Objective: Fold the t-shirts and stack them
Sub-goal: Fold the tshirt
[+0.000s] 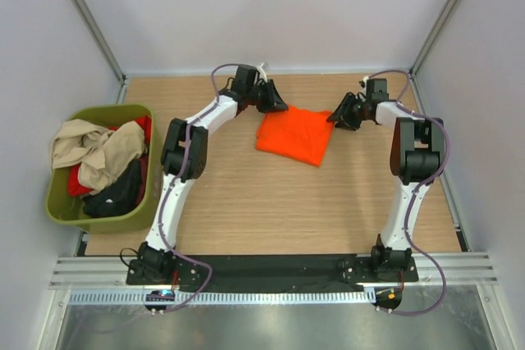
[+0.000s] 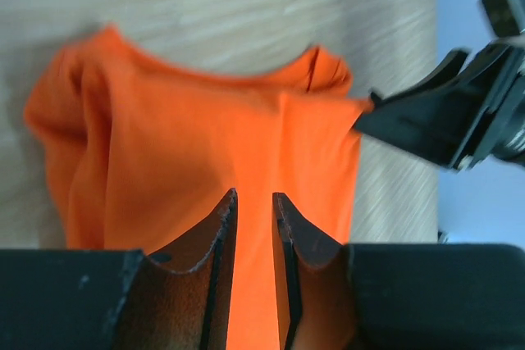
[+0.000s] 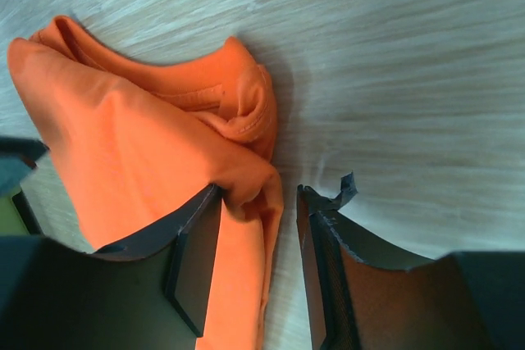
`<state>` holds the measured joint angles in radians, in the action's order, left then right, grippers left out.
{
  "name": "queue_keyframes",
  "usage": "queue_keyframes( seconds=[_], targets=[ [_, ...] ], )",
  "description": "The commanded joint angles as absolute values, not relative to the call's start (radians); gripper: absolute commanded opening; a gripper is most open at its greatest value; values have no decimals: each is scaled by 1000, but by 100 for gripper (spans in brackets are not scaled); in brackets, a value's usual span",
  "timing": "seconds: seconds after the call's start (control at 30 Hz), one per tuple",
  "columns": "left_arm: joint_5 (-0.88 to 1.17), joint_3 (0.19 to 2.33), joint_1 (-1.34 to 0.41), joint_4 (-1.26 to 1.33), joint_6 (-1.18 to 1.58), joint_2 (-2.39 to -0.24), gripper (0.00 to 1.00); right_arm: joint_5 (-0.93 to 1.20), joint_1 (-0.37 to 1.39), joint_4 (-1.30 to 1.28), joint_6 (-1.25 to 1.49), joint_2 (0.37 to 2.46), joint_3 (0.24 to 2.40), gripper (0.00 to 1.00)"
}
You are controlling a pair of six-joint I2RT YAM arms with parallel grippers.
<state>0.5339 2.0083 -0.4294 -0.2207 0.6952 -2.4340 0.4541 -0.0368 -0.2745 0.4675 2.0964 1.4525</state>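
Observation:
A bright orange t-shirt point(image 1: 294, 137) lies folded into a rough square at the back middle of the wooden table. My left gripper point(image 1: 275, 102) hovers at its back left corner. In the left wrist view its jaws point(image 2: 254, 196) stand a little apart over the orange cloth point(image 2: 205, 145), with nothing pinched. My right gripper point(image 1: 338, 116) is at the shirt's back right corner. Its jaws point(image 3: 258, 190) are open, and a bunched fold of the shirt point(image 3: 139, 145) lies loosely between them against the left finger. Beige point(image 1: 90, 149), red point(image 1: 78, 182) and black point(image 1: 115, 194) t-shirts are heaped in the tub.
The olive-green tub point(image 1: 98, 112) stands at the table's left edge. White walls close in the back and both sides. The right gripper's black fingers point(image 2: 459, 112) show in the left wrist view at the shirt's far corner. Bare wood lies in front of the shirt.

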Motion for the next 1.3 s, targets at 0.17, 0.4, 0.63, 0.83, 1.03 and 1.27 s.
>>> queue_keyframes(
  seconds=[0.17, 0.4, 0.63, 0.83, 1.03, 1.27],
  targets=[
    [563, 2247, -374, -3, 897, -2621, 25, 529, -44, -143, 440, 2131, 1499, 40],
    [525, 2246, -339, 115, 962, -2698, 28, 486, -44, 29, 518, 2152, 1414, 34],
    [546, 2258, -328, 153, 985, -2729, 28, 420, -49, 29, 557, 2161, 1422, 55],
    [575, 2221, -296, 106, 945, -2614, 31, 416, -77, -77, 574, 2083, 1480, 58],
    [457, 2189, -285, -224, 715, -2422, 32, 573, -60, -118, 607, 1987, 1468, 38],
    [423, 1938, -308, -252, 664, -2177, 34, 687, 0, -5, 646, 1986, 1434, 31]
  ],
)
